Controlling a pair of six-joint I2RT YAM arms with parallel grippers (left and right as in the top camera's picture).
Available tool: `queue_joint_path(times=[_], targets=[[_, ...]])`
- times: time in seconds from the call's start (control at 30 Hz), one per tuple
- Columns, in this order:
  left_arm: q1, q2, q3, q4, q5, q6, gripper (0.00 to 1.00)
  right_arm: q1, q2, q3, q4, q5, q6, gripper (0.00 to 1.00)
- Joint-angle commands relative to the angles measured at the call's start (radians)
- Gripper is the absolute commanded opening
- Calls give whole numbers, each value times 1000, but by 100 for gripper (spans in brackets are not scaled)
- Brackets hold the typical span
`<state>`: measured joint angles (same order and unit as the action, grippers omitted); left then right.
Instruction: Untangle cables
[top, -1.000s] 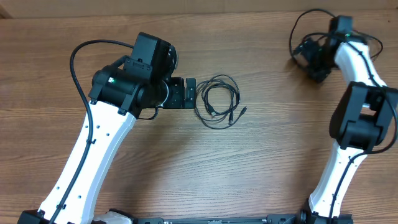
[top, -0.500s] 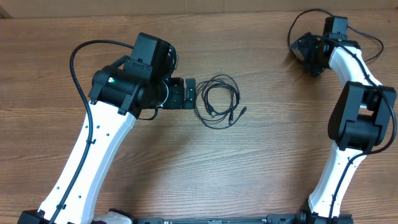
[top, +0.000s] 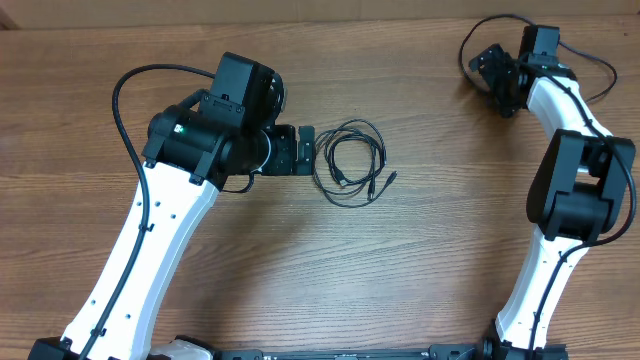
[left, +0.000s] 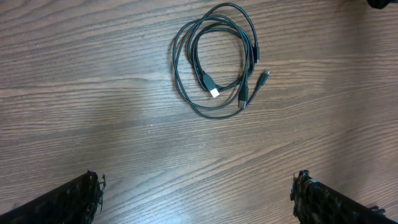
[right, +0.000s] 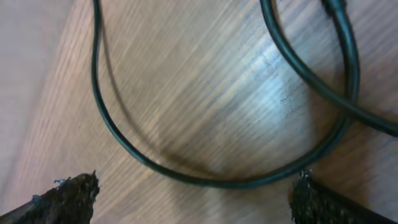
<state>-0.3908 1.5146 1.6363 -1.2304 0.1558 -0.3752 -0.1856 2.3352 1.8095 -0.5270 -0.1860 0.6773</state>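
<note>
From well above, my overhead view looks straight down on the whole table (top: 420, 280), with the coiled cables (top: 350, 160) near its middle. My left wrist view looks down past its own fingertips (left: 74, 199) from a moderate height and shares that coil with the overhead. My right wrist view sits very near the wood; its blurred black cord (right: 236, 183) may be the loop overhead shows far right.
</note>
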Motion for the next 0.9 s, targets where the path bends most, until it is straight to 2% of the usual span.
queue_joint_path(times=[0.0,0.23,0.43,0.87], targets=[[-2,2,3,2,-6,-14,100,-32,-44,81,-68,-14,-32,100],[-2,2,3,0,-6,-14,100,-124,-148,135,-224,12,-58,100],[-2,2,3,0,-6,-14,99,-227,-124,132,-314,101,-58,100],[-2,2,3,0,-6,-14,99,-240,-8,121,-270,88,-56,100]])
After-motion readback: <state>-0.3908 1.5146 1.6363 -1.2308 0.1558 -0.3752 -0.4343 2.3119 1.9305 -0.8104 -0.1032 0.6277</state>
